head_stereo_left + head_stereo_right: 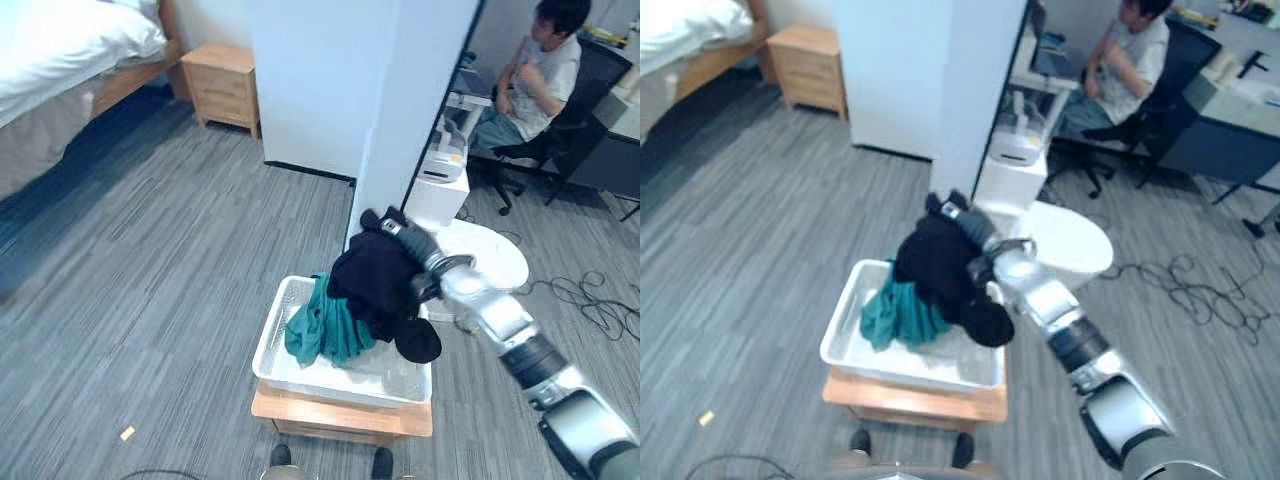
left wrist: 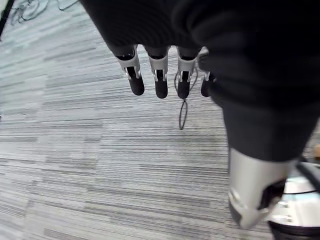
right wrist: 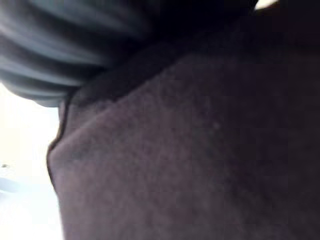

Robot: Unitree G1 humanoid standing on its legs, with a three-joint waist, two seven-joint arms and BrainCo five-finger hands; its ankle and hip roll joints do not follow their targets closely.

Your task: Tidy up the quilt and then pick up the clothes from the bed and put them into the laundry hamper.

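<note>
Down by the floor, white perforated plastic laundry hamper (image 1: 268, 352) on a low wooden stand (image 1: 330, 412), crumpled teal garment (image 1: 322, 328) inside, black cloth garment (image 1: 375, 282) draped over right hand (image 1: 392, 228), its grip hidden, left hand (image 2: 159, 75) hanging with fingers straight, holding nothing.

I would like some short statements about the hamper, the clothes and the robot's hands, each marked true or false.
1. A teal garment lies in the white hamper. True.
2. The hamper stands directly on the carpet. False: it sits on a low wooden stand.
3. The black garment is draped over the right hand. True.
4. The left hand grips the teal garment. False: its fingers hang straight above bare carpet.
5. A seated person is behind the white partition. True.
</note>
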